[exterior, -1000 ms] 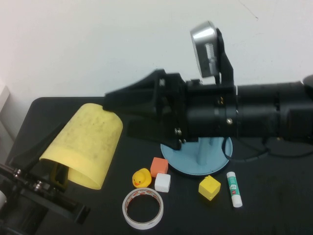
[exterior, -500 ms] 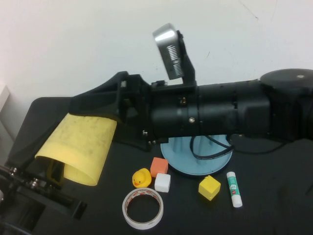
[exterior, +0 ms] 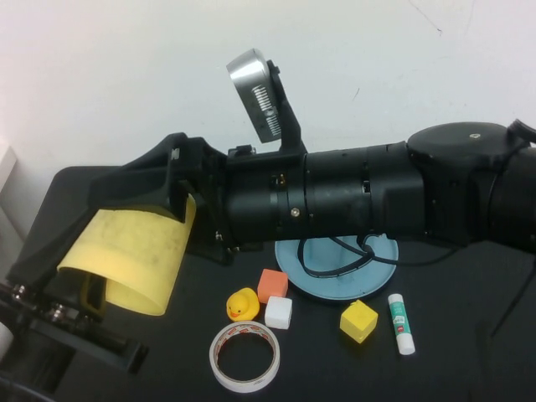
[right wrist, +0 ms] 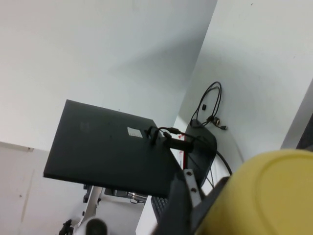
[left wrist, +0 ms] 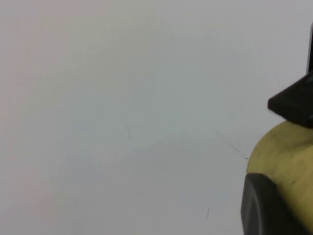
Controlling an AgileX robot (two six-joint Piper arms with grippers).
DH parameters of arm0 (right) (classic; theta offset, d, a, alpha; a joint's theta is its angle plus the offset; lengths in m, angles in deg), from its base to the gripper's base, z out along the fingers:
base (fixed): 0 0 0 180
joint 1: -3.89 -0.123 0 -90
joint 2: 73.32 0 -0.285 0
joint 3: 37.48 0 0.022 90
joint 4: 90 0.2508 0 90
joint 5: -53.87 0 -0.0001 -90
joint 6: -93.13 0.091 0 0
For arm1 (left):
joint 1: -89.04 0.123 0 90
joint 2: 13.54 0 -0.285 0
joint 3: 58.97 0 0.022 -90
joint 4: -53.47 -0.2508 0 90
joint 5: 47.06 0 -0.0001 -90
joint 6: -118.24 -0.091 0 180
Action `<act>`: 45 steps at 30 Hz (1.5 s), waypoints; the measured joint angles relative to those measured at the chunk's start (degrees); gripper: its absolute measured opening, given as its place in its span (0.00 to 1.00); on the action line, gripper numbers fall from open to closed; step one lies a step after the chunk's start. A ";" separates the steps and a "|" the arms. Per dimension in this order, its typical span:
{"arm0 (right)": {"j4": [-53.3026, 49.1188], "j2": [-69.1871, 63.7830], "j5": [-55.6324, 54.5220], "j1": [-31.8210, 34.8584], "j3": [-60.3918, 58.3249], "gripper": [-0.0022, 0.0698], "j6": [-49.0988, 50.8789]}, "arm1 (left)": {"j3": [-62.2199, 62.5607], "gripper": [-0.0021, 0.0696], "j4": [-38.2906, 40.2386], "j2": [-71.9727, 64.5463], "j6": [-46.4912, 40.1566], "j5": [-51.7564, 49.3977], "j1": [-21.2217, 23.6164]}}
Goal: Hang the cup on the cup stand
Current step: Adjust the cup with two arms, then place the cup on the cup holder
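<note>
The yellow cup (exterior: 130,260) is up in the air at the left of the table, tipped on its side with its open mouth facing near. The left gripper (exterior: 88,297) pinches the cup's rim at its near edge. The right gripper (exterior: 155,197) reaches across from the right with its claws spread wide around the cup's closed end (whether they touch it is hard to see). The cup stand (exterior: 339,268) sits behind the right arm, near the middle.
</note>
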 joint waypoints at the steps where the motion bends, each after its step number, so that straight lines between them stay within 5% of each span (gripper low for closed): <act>1: 0.00 0.00 -0.02 0.00 0.00 0.91 0.00 | 0.00 0.08 0.00 0.00 -0.77 -0.01 0.00; 3: 0.00 -0.03 -0.42 0.00 0.00 0.83 0.00 | 0.00 0.14 0.00 0.00 -2.40 0.03 0.00; 9: 0.00 -0.03 -2.19 0.00 0.14 0.84 -1.51 | 0.00 0.45 0.10 0.00 -3.03 0.03 0.00; 20: 0.00 0.07 -2.16 8.14 1.95 0.84 -17.68 | -0.42 0.51 -7.97 0.12 0.51 0.03 0.00; 24: 0.00 0.42 -2.50 13.15 1.95 0.84 -27.11 | -1.74 0.41 -7.75 0.12 4.63 0.03 0.00; 28: 0.00 0.51 -5.52 15.42 1.95 0.84 -40.98 | -4.92 0.13 -3.13 0.12 10.37 0.03 0.00; 31: 0.05 0.33 -10.96 15.52 1.95 0.84 -54.52 | -8.10 0.06 -0.32 0.12 12.95 0.03 0.00; 36: 0.54 -3.07 -17.64 15.52 1.95 0.84 -68.43 | -11.14 0.03 0.28 0.12 16.65 -0.37 0.00; 45: 0.87 -13.79 -26.84 15.52 3.92 0.84 -72.87 | -11.23 0.03 -0.32 0.12 17.14 -0.37 0.00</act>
